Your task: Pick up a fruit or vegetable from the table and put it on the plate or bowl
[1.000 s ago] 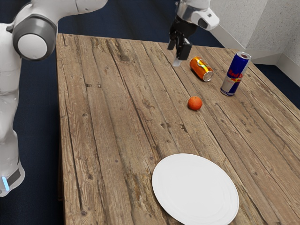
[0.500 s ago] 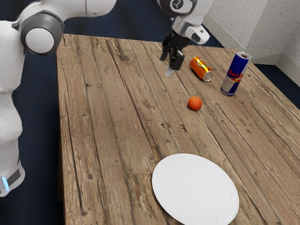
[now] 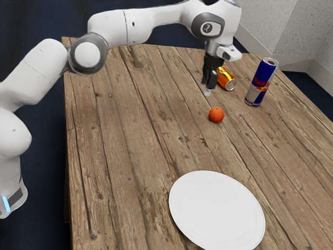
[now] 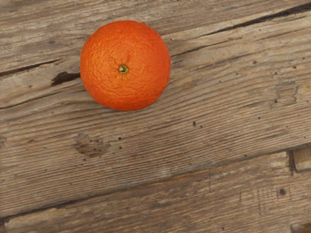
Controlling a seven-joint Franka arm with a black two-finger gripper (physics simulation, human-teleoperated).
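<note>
Here, arm (image 3: 135, 23) outstretched, hand (image 3: 208, 89) vertical above the table (image 3: 130, 130), near the orange (image 3: 216, 114).

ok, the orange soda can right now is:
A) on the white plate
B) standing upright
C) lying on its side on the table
C: the orange soda can lies on its side on the wooden table, next to the Red Bull can, which stands upright. The white plate is at the near edge, well away from it.
</note>
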